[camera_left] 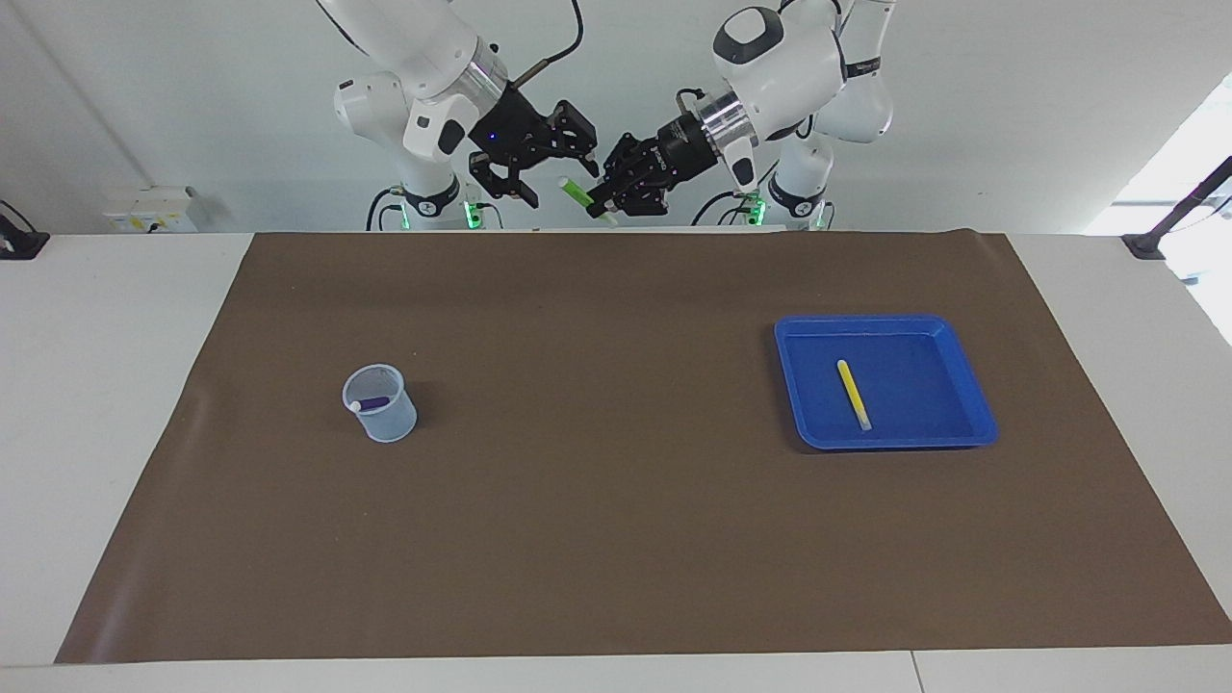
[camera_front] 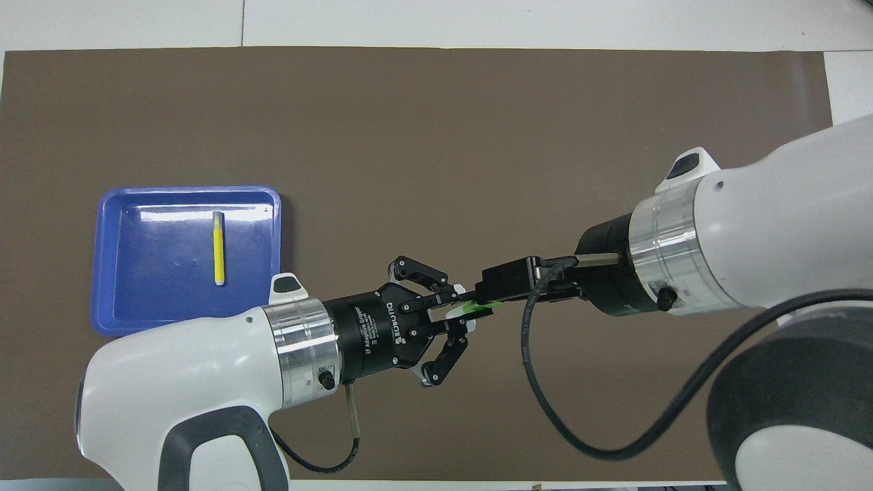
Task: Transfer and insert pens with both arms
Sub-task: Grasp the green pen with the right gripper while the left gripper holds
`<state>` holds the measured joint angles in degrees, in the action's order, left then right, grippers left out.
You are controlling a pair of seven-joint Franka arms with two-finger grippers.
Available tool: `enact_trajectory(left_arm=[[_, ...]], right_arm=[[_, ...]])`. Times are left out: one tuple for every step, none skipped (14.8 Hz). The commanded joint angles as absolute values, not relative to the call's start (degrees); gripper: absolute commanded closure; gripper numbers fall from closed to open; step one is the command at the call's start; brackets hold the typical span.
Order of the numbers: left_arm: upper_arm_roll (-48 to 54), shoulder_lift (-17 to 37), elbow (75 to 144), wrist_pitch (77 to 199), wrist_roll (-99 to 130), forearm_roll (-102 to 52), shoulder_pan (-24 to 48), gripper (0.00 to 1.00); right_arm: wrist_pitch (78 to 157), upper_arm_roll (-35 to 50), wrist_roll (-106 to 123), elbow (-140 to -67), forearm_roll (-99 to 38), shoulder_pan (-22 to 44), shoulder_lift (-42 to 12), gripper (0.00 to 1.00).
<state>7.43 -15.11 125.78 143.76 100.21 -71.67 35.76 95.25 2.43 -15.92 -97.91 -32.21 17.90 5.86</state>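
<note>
Three pens: green pen point(camera_left: 578, 194), yellow pen point(camera_left: 853, 395), purple pen point(camera_left: 371, 403); one cup point(camera_left: 381, 404), one tray point(camera_left: 970, 385).
</note>
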Motion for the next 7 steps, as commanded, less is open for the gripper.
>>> enact_trajectory(left_arm=[[6.86, -17.4, 128.14, 145.37, 100.72, -73.04, 37.18, 1.0], [6.86, -17.4, 128.14, 145.37, 100.72, -73.3, 37.18, 1.0], [6.86, -17.4, 128.14, 145.37, 100.72, -73.47, 37.18, 1.0], [6.86, -17.4, 128.14, 145.37, 100.72, -73.48, 37.18, 1.0], [6.86, -17.4, 128.14, 145.37, 100.72, -73.48, 37.18, 1.0], [6.86, -17.4, 128.14, 145.63, 100.72, -73.48, 37.18, 1.0], [6.86, -17.4, 128.14, 145.9, 100.72, -73.56, 37.18, 1.0]], right_arm=[[96.76, 2.81, -17.58, -97.65, -31.38, 17.93, 6.06, 0.16], [97.72, 2.81, -17.4, -97.82, -31.38, 17.93, 6.06, 0.26], [98.17, 2.9, -17.4, -97.82, -31.38, 17.93, 6.06, 0.43], [98.17, 2.81, -17.32, -97.82, -31.38, 17.93, 6.06, 0.64], [98.17, 2.9, -17.14, -97.82, -31.38, 17.93, 6.06, 0.84], [98.17, 2.9, -16.88, -97.82, -31.38, 17.93, 6.06, 1.0], [98.17, 2.9, -16.88, -97.82, -31.38, 17.93, 6.06, 1.0]])
